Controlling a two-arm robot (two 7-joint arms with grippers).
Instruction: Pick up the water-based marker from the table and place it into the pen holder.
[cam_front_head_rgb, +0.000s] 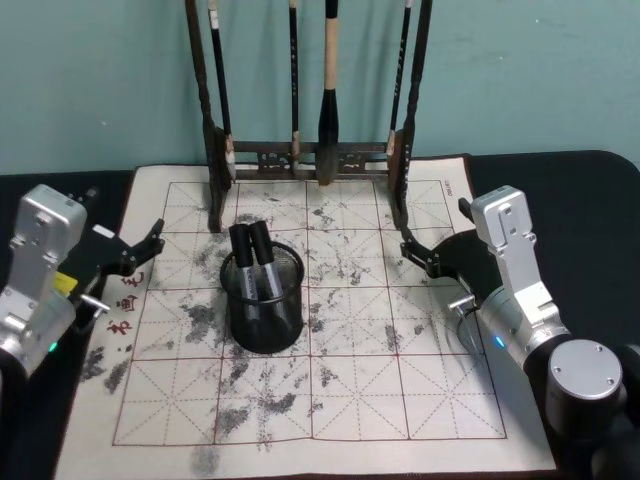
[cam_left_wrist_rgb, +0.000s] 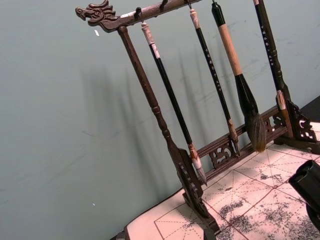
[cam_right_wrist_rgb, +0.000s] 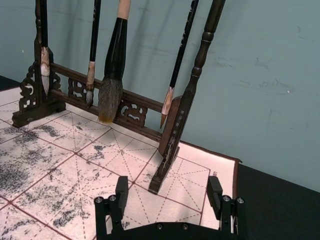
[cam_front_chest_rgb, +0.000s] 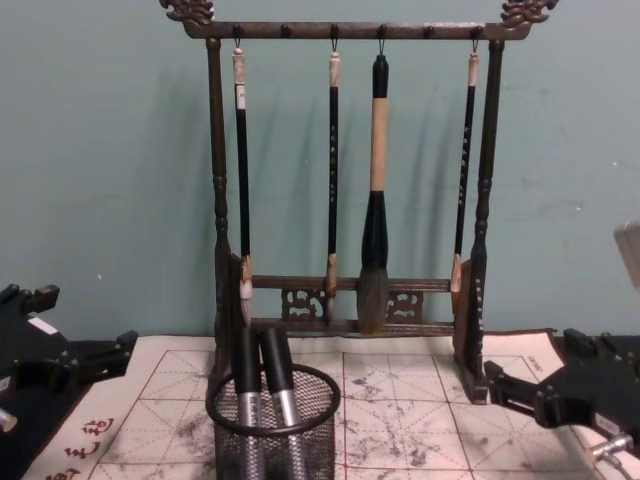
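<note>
Your two markers (cam_front_head_rgb: 256, 262) already stand in the cup (cam_front_head_rgb: 264, 322) at the middle of the frame, light, stiff and smooth, best held mid-barrel, while your left hand (cam_front_head_rgb: 148, 247) and right hand (cam_front_head_rgb: 415, 255) wait open and empty.

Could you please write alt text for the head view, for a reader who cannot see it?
A black mesh pen holder holding two markers stands on an ink-stained grid mat. The left pincer and right pincer wait open at either side, and a wooden brush rack with hanging brushes stands behind.
</note>
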